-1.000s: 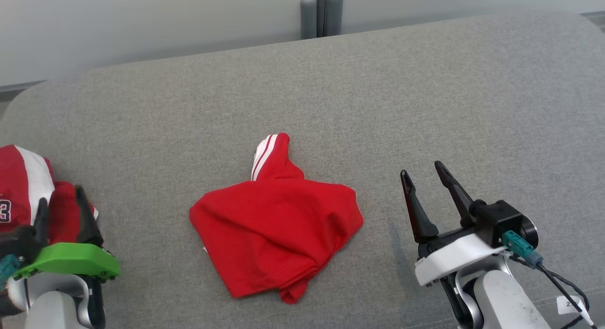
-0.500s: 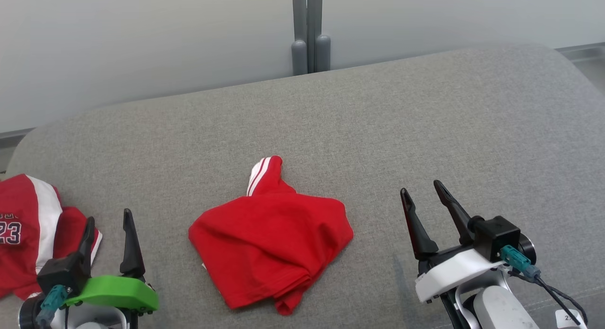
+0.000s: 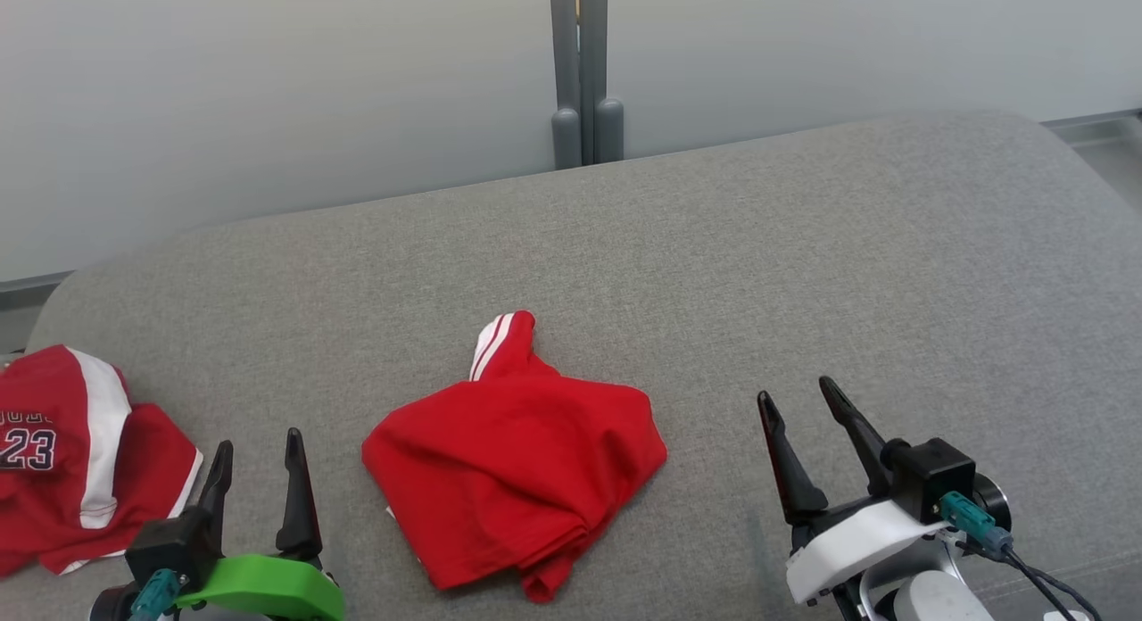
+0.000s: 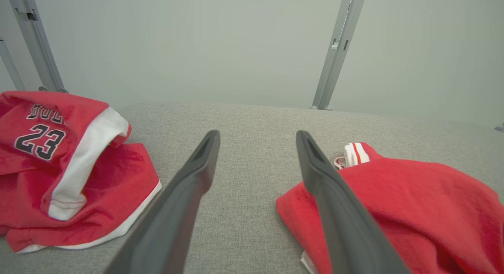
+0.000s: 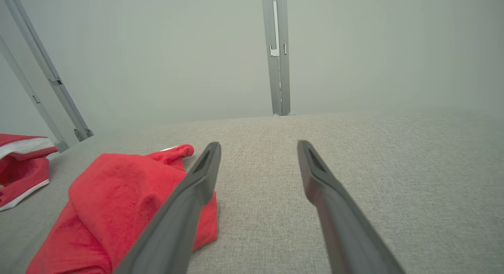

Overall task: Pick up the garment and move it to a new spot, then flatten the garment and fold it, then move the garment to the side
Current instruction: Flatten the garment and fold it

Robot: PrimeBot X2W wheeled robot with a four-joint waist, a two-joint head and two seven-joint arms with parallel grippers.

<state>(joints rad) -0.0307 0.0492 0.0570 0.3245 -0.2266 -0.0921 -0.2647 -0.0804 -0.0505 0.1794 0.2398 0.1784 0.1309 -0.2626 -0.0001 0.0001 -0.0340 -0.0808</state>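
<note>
A crumpled red garment point(image 3: 513, 460) with a white-striped sleeve sticking up lies in the middle of the grey padded surface point(image 3: 803, 246). My left gripper point(image 3: 259, 439) stands open to its left, with nothing between its fingers. In the left wrist view the left gripper point(image 4: 258, 133) points at bare fabric, with the garment point(image 4: 413, 203) just to its right. My right gripper point(image 3: 794, 389) stands open to the garment's right, holding nothing. The right wrist view has the right gripper point(image 5: 259, 144) over bare fabric, with the garment point(image 5: 118, 195) at the left.
A red and white jersey point(image 3: 80, 478) marked 23 lies bunched at the surface's left edge, also seen as the jersey point(image 4: 59, 167) in the left wrist view. A grey post point(image 3: 584, 68) and a pale wall stand behind the surface's rounded back edge.
The head camera has shifted, so the whole picture sits lower. My left gripper has moved right, off the jersey, into the gap between jersey and garment. The right gripper has barely moved.
</note>
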